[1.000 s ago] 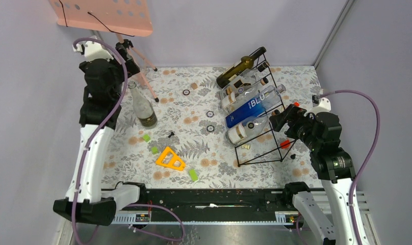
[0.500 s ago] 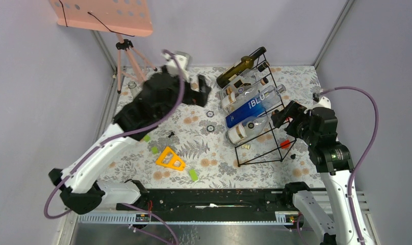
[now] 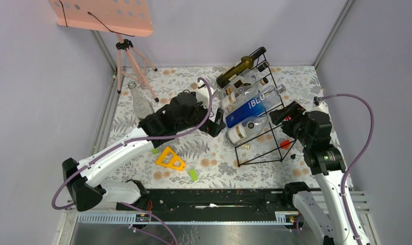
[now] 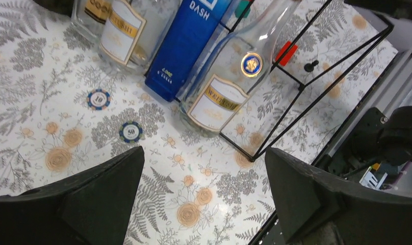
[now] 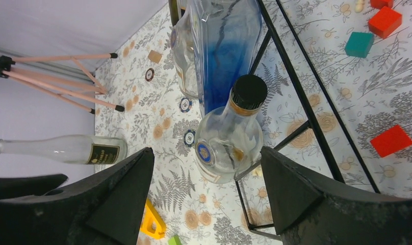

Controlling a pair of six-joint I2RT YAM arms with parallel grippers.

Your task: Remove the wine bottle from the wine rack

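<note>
Slippage is the main risk: the right gripper [image 5: 206,150] stands spread either side of the clear bottle [image 5: 227,145], touching nothing, and glass pinched at the rounded shoulder could squirt out or knock the wires. The left gripper [image 4: 204,153], spread wide too, hovers at 9 o'clock of the bottle's base. The wine rack [image 5: 303,97], at 2 o'clock on the table [image 3: 214,168], holds five bottles; this one lies lowest, at 7 o'clock, beside the blue bottle [image 3: 252,105].

Glossy clear glass wine bottle [image 3: 247,129], thin black wire wine rack [image 5: 310,122], matt floral tablecloth [image 3: 214,153]
</note>
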